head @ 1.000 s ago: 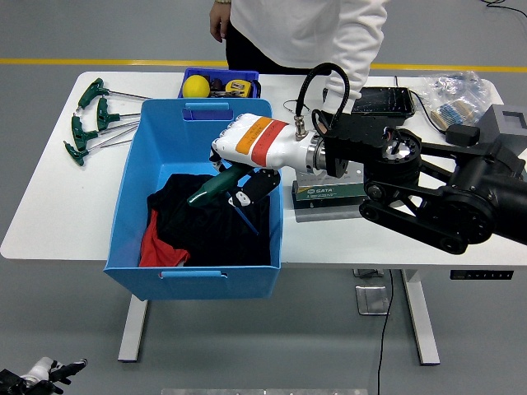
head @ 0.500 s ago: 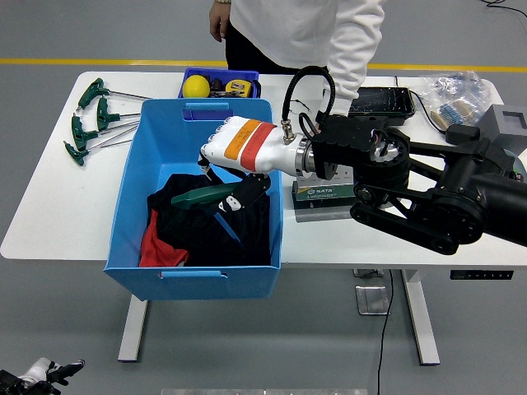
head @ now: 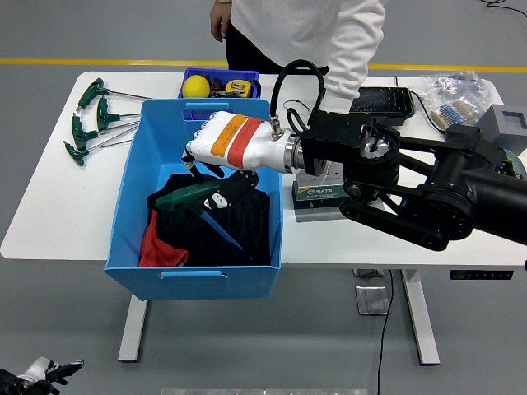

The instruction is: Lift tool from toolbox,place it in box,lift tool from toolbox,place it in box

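My fingers [head: 216, 188] on the right hand [head: 226, 144] curl under the white palm, out over the blue box [head: 132, 185]. A green-handled tool [head: 188, 196] is just below them, its handle roughly level, its bluish shaft [head: 224, 231] slanting down to the right. The fingers grip the handle. The tool is held above a heap of black cloth [head: 206, 234] in the box, with a red piece [head: 153, 245] at the heap's left edge.

My right arm [head: 412, 185] comes in from the right, black, crossing a grey toolbox [head: 321, 202] that stands just beside the box's right wall.

Beyond the box's far wall: a small blue tray [head: 247, 78] holding a yellow ball [head: 196, 86] and a tape measure [head: 237, 86]. To the left on the table [head: 49, 197], several green T-handled keys [head: 86, 119] lie spread. Far right, a black tablet [head: 383, 101] and a plastic bag [head: 449, 95] of small parts.

A person [head: 305, 33] in a white top stands at the far side.
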Motion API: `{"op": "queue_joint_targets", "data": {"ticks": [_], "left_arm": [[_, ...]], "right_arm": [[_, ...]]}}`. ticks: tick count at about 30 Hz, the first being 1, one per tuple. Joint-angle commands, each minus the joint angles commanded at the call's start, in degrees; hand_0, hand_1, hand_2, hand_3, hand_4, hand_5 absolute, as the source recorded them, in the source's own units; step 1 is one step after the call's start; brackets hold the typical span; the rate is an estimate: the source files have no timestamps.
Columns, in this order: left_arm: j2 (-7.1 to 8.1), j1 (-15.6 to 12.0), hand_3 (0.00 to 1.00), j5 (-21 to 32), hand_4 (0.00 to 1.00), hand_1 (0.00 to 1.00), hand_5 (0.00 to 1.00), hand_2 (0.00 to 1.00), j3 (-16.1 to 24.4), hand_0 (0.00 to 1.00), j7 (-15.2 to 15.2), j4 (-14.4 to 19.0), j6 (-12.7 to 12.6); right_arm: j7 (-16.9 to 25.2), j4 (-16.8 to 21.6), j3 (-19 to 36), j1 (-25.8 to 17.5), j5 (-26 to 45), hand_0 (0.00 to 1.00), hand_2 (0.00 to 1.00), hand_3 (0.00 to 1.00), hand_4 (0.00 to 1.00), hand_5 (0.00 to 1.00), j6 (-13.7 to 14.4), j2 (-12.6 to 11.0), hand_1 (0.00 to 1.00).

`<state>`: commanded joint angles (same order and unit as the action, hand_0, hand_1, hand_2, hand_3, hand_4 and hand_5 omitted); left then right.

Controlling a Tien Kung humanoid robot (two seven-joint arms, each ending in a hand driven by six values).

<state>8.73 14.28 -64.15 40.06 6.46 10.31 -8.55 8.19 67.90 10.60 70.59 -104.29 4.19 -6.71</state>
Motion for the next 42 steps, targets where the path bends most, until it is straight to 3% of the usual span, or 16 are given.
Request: {"op": "queue_joint_targets", "data": {"ticks": [4, 5, 10, 11, 16, 17, 20, 22, 23, 29, 34, 35, 42], "left_arm": [[0.03, 0.1, 0.648, 0.0, 0.687, 0.617, 0.688, 0.661, -0.1, 0.639, 0.0, 0.0, 0.0], [0.04, 0.1, 0.649, 0.0, 0.687, 0.615, 0.689, 0.661, -0.2, 0.639, 0.0, 0.0, 0.0], [0.08, 0.2, 0.649, -0.2, 0.687, 0.615, 0.689, 0.661, 0.1, 0.639, 0.1, 0.0, -0.1], [0.09, 0.2, 0.646, -0.2, 0.687, 0.616, 0.689, 0.661, 0.1, 0.639, 0.1, 0.0, -0.1], [0.11, 0.2, 0.646, -0.2, 0.687, 0.616, 0.689, 0.661, 0.0, 0.639, 0.1, 0.0, -0.1], [0.10, 0.2, 0.647, -0.1, 0.686, 0.616, 0.688, 0.661, -0.1, 0.639, 0.1, 0.0, -0.1], [0.11, 0.2, 0.647, -0.1, 0.686, 0.616, 0.688, 0.661, -0.2, 0.639, 0.1, 0.0, -0.1], [0.11, 0.2, 0.647, -0.1, 0.686, 0.616, 0.688, 0.661, -0.1, 0.639, 0.1, 0.0, -0.1], [0.10, 0.2, 0.647, -0.2, 0.686, 0.615, 0.688, 0.661, -0.1, 0.640, 0.1, 0.0, -0.1], [0.01, 0.2, 0.647, -0.2, 0.685, 0.617, 0.688, 0.661, -0.3, 0.640, 0.2, 0.0, -0.2], [-0.14, 0.3, 0.647, -0.4, 0.685, 0.617, 0.688, 0.661, -0.6, 0.640, 0.3, 0.0, -0.1], [-0.16, 0.3, 0.646, -0.3, 0.685, 0.619, 0.688, 0.662, -0.7, 0.640, 0.3, 0.0, -0.2], [-0.23, 0.6, 0.645, 0.4, 0.685, 0.620, 0.688, 0.666, -1.6, 0.640, 0.3, 0.0, -0.4]], "right_arm": [[0.3, -0.2, 0.3, 0.3, 0.0, 0.364, 0.456, 0.484, 0.880, 0.522, 0.4, 0.5, 0.340], [0.3, -0.3, 0.3, 0.3, 0.0, 0.475, 0.570, 0.520, 0.943, 0.552, 0.5, 0.5, 0.491], [0.3, -0.7, 0.6, 0.4, -0.1, 0.475, 0.570, 0.520, 0.943, 0.552, 0.5, 0.6, 0.491], [0.2, -0.7, 0.7, 0.4, 0.0, 0.632, 0.672, 0.571, 0.968, 0.567, 0.5, 0.5, 0.607], [0.3, -1.2, 1.8, 0.3, 0.0, 0.632, 0.672, 0.571, 0.968, 0.567, 0.5, 0.3, 0.607], [0.3, -1.5, 2.3, 0.3, 0.0, 0.706, 0.717, 0.610, 0.982, 0.579, 0.6, 0.1, 0.657], [0.4, -2.8, 3.0, 0.6, -1.0, 0.706, 0.717, 0.610, 0.982, 0.579, 0.7, -0.1, 0.657], [0.0, -4.7, 3.1, 0.9, -1.8, 0.706, 0.717, 0.610, 0.982, 0.579, 0.1, -0.2, 0.657], [0.0, -5.7, 3.0, 1.0, -2.1, 0.792, 0.738, 0.617, 0.988, 0.583, 0.0, -0.2, 0.694], [0.3, -13.3, 2.7, 1.0, -4.0, 0.818, 0.744, 0.605, 0.998, 0.599, 0.1, 1.0, 0.717], [0.9, -18.9, 1.7, 1.1, -1.7, 0.818, 0.744, 0.605, 0.998, 0.599, -0.3, 2.4, 0.717], [1.0, -19.7, 1.5, 1.1, -1.4, 0.829, 0.736, 0.548, 0.998, 0.611, -0.3, 2.6, 0.710], [1.2, -27.6, -1.0, 1.0, -2.5, 0.840, 0.730, 0.532, 0.998, 0.617, -0.8, 3.6, 0.714]]}}
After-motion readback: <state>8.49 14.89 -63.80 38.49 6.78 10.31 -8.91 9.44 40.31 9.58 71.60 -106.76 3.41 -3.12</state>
